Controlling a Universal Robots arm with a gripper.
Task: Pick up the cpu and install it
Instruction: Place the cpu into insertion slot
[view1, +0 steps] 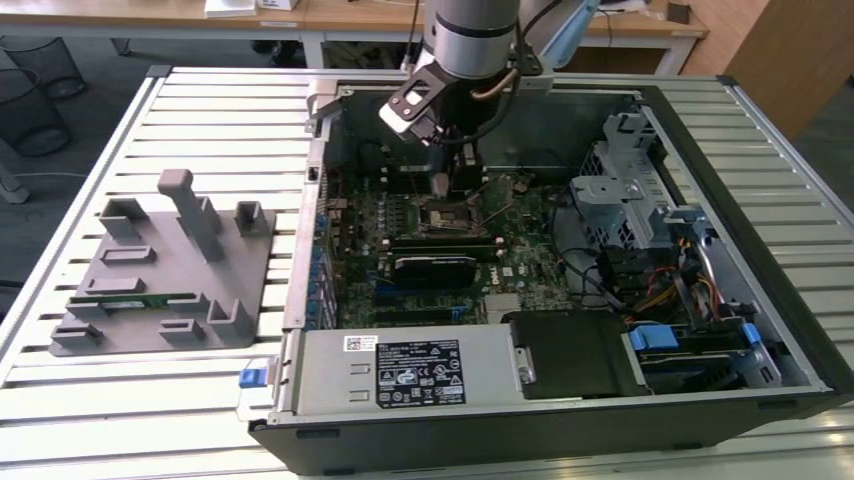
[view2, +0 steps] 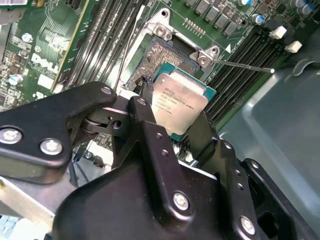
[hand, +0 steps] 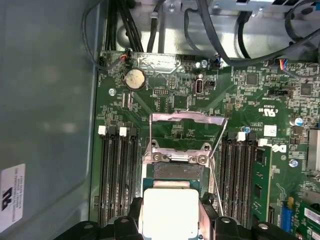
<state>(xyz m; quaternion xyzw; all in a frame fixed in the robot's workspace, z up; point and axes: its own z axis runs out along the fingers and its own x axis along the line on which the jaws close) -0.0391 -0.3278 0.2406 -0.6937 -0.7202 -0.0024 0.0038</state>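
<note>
Slatted pale metal table (view1: 200, 100) carries an open black computer case (view1: 534, 435) lying on its side, with a grey plastic fixture block (view1: 160, 270) holding a long green memory stick (view1: 127, 298) on the exterior view's left; nearest inside the case sits a silver power supply box (view1: 400, 370); beyond it, over the green motherboard (view1: 521, 260), the arm's black gripper (view2: 175, 117) has its fingers (view2: 145, 120) clamped on the cpu (view2: 180, 100), a flat square silver-topped chip, held over the open socket (hand: 177, 170); wooden desks (view1: 347, 15) stand behind.
</note>
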